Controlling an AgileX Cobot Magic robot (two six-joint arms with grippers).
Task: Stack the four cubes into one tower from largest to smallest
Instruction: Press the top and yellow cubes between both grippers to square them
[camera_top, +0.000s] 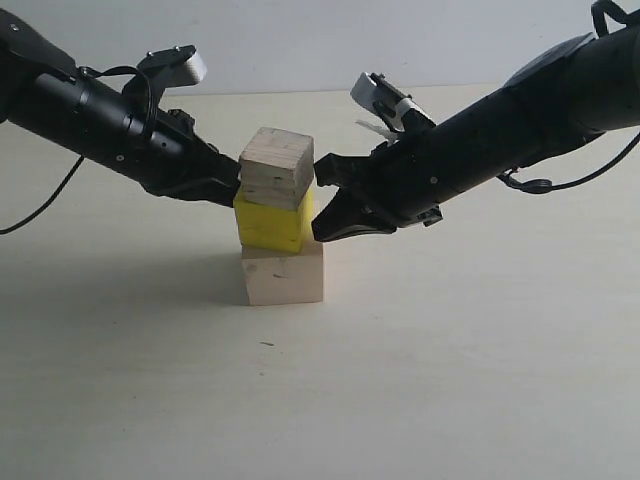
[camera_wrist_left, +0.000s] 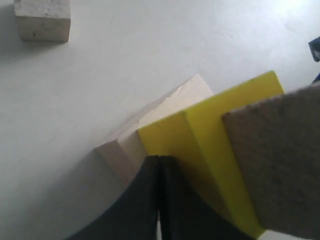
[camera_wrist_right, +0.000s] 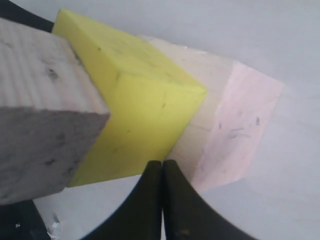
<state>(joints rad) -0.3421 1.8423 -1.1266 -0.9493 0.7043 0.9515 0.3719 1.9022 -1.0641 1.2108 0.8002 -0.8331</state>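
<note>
Remote inspection, current moment.

1. The table (camera_top: 480, 380) is a pale, plain surface filling the lower part of the exterior frame.

2. The left gripper (camera_top: 236, 181) comes in from the upper left of the exterior frame. Its tip is at the left side of the stack, level with the seam between the top two blocks. On the wrist camera I see its fingers (camera_wrist_left: 142, 200) pressed flat together with nothing between them.

3. The right gripper (camera_top: 320, 196) comes in from the upper right and sits at the right side of the stack, level with the yellow block. Its fingers (camera_wrist_right: 145, 200) are likewise closed on each other and hold nothing. I cannot tell whether either tip actually touches the blocks.

4. The tower (camera_top: 277, 215) stands at the centre of the exterior frame, three blocks high.
- The largest pale cube (camera_top: 285, 280) rests on the table as the base.
- The yellow cube (camera_top: 268, 224) sits on it, turned slightly and shifted a little left.
- The grained cube (camera_top: 276, 166) sits on top (its right edge overhangs the yellow one slightly).

5. The smallest cube (camera_wrist_left: 43, 19) shows on the left wrist camera only. It stands on the table, well apart from the stack.
</note>
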